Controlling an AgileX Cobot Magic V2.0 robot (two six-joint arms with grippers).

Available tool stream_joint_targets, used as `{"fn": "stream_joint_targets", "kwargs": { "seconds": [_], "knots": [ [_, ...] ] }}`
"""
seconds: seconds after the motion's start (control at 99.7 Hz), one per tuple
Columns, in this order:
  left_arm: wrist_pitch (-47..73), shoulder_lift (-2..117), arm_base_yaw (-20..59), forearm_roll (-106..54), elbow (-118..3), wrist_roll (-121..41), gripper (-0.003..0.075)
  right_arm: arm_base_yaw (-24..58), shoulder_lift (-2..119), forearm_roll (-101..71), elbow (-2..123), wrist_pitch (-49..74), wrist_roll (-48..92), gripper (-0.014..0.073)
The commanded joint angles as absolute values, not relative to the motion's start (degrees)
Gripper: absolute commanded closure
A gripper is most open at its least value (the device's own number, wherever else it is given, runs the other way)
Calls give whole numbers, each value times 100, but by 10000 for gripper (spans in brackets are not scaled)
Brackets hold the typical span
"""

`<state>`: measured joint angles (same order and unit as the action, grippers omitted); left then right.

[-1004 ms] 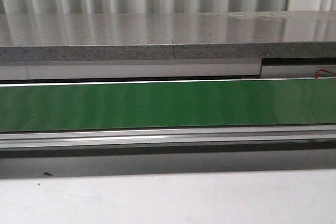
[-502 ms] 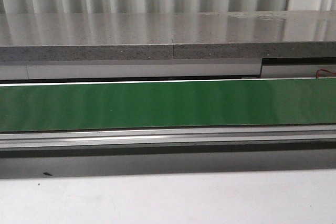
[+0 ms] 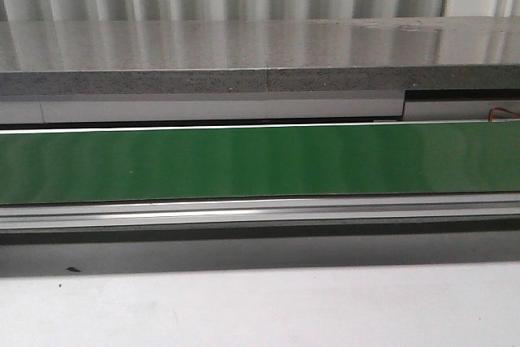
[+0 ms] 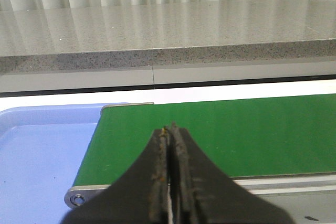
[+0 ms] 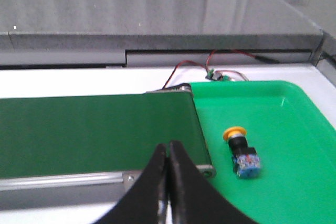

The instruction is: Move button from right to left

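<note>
Evidently nothing of the task is done yet. The button (image 5: 241, 150) lies on its side in the green tray (image 5: 294, 192) just beside the right end of the green belt (image 5: 94, 135), untouched. The right claw (image 5: 168, 153) hangs near it over the belt's edge, pressed closed and empty. The left claw (image 4: 170, 136) is likewise closed on nothing, above the belt's left end beside the blue tray (image 4: 42, 161). Grasping, carrying and releasing all remain.

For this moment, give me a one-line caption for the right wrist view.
Shut right gripper hovers over the green belt end; the button lies in the green tray.
</note>
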<state>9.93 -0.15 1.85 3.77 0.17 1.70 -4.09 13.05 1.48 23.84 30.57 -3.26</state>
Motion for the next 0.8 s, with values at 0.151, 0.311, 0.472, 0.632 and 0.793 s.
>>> {"fn": "stream_joint_targets", "kwargs": {
  "seconds": [0.151,0.311,0.472,0.632,0.793],
  "knots": [
    [534,-205,216,357,239,210,741,-431,2369,0,3090,3672,-307,662],
    [534,-205,216,357,239,210,741,-431,2971,0,3375,4121,-307,662],
    [534,-205,216,357,239,210,741,-431,3463,-33,3602,4398,-307,660],
    [534,-205,216,357,239,210,741,-431,3940,-38,3843,4503,-302,578],
    [534,-205,216,357,239,210,741,-431,4402,-49,4200,4858,-302,288]
  ]
}}
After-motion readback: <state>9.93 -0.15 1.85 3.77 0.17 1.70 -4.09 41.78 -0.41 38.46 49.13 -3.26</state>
